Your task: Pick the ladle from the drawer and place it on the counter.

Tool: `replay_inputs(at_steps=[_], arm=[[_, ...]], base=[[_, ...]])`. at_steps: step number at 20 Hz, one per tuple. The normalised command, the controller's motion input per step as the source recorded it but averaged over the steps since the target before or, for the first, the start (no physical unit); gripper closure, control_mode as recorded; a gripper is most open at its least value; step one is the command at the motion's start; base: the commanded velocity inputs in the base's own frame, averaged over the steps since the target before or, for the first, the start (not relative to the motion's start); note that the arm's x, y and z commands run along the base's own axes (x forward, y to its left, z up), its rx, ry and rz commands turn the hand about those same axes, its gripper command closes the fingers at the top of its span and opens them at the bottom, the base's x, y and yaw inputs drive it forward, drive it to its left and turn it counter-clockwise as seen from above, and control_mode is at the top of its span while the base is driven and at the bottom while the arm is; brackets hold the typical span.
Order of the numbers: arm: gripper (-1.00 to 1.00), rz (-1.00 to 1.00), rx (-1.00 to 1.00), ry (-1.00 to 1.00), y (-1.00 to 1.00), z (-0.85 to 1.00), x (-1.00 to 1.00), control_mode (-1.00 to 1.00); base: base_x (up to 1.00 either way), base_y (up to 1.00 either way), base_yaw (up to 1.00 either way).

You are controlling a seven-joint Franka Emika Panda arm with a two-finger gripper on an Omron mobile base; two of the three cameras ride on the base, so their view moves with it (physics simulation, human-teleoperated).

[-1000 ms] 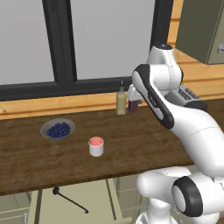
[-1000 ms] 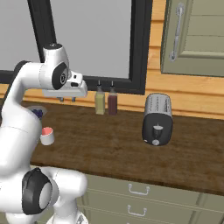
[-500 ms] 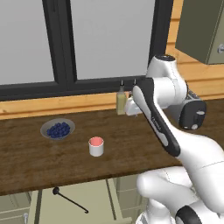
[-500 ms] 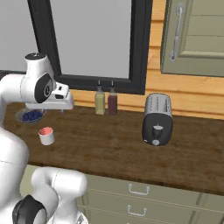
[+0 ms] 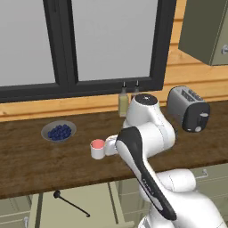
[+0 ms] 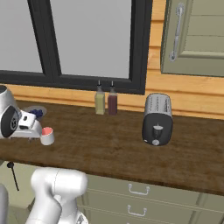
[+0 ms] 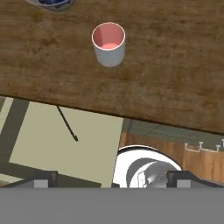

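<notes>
Right now I am hanging over the counter [image 5: 26,164], its dark wood slab stretching below me. Under its front edge the drawer [image 5: 95,202] is standing open, and the ladle [image 5: 70,204] is lying flat on its pale bottom, black bowl toward the counter, handle running diagonally outward. From my hand camera it is sitting ahead and left of my fingers [image 7: 41,183], lower than the pink-lined white cup [image 7: 108,43] on the slab. I can tell my fingers are spread, not pressed together.
</notes>
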Motion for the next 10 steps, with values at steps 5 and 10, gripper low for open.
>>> replay_inputs(at_steps=[5, 10], arm=[[-1.0, 0.0, 0.0, 0.02, 0.96, -0.72, -0.49, -1.0], [-1.0, 0.0, -0.04, 0.05, 0.79, -0.75, -0.07, -1.0]], base=[[0.0, 0.0, 0.0], [0.0, 0.0, 0.0]])
